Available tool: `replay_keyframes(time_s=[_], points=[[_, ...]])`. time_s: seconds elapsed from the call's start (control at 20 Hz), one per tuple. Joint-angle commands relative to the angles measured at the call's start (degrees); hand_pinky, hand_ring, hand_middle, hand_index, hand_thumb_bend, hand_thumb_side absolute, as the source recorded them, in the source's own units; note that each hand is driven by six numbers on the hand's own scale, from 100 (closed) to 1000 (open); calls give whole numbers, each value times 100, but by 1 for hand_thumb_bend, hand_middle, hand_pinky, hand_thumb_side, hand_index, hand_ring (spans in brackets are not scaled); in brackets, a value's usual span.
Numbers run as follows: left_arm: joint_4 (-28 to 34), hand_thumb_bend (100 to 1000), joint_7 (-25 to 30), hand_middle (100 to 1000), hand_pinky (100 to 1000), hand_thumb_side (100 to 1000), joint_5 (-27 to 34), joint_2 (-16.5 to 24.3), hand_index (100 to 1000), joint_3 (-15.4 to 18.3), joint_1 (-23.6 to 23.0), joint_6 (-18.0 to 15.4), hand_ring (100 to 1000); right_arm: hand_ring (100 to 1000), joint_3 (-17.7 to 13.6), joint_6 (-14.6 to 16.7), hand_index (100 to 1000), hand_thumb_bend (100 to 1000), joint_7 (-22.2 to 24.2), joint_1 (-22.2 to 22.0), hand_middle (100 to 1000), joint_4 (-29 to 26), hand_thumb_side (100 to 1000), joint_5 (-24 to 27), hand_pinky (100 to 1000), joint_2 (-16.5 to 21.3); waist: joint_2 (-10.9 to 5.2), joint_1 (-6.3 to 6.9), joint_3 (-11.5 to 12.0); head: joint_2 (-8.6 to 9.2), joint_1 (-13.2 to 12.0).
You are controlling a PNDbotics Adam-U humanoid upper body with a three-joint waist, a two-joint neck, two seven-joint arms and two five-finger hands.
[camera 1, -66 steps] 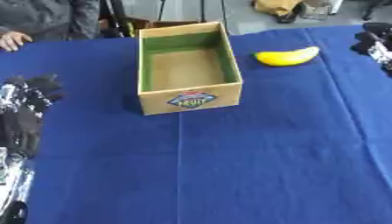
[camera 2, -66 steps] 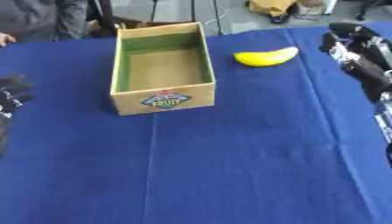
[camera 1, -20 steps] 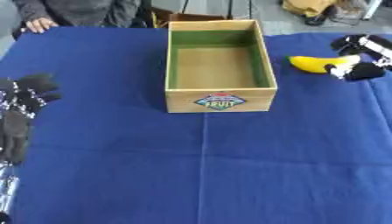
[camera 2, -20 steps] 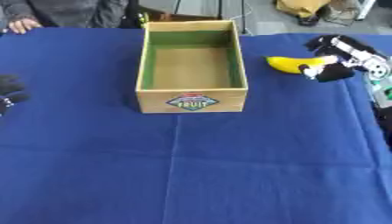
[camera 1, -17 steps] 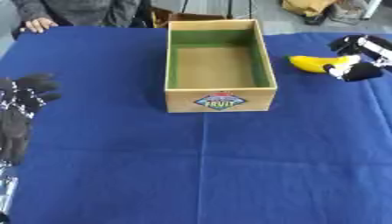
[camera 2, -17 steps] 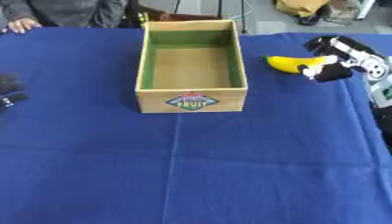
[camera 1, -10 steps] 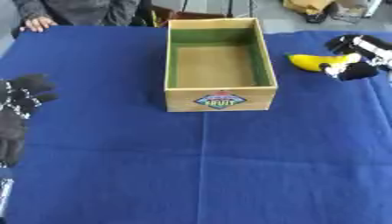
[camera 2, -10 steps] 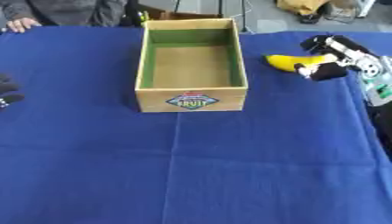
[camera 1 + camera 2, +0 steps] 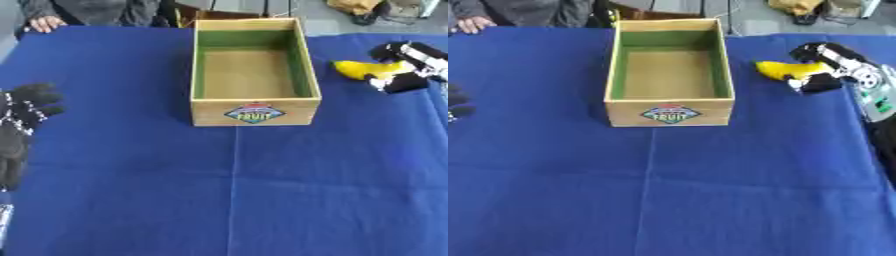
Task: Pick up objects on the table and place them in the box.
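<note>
Left eye view: open-topped wooden box with green inner walls and a fruit label [image 9: 254,75] sits mid-worktop, nothing inside, long axis running away from the robot, so a drop from the right side looks easy. Yellow curved banana [image 9: 363,68] lies on the blue-cloth worktop [image 9: 236,190] just right of the box. Right robot hand [image 9: 404,65] has fingers open round the banana's right end; whether it's lifted can't be told. Left robot hand [image 9: 19,120] idles at the left edge, fingers relaxed, holding nothing. Right eye view: same open hand, thumb and fingers bracketing the banana.
</note>
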State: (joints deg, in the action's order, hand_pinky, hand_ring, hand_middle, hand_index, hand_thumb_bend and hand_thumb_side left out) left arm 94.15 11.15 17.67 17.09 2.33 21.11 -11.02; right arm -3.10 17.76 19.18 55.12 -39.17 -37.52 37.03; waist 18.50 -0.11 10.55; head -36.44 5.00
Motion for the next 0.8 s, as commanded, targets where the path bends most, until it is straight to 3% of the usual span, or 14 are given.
replay_keyframes(time_s=[0.05, 0.5, 0.8], points=[[115, 446, 19, 731, 769, 1000, 7, 72, 687, 8, 56, -8, 770, 847, 11, 24, 864, 222, 58, 82, 787, -41, 260, -212, 917, 185, -92, -7, -2, 37, 9], [118, 448, 14, 731, 768, 1000, 2, 70, 688, 15, 52, -6, 771, 793, 45, 32, 856, 211, 168, 81, 776, -121, 228, -817, 864, 187, -99, -41, 7, 11, -17], [121, 450, 10, 731, 767, 1000, -1, 72, 688, 19, 54, -2, 771, 767, 21, 41, 844, 144, 118, 90, 763, -177, 203, -1027, 846, 168, -111, -65, 6, 3, -30]])
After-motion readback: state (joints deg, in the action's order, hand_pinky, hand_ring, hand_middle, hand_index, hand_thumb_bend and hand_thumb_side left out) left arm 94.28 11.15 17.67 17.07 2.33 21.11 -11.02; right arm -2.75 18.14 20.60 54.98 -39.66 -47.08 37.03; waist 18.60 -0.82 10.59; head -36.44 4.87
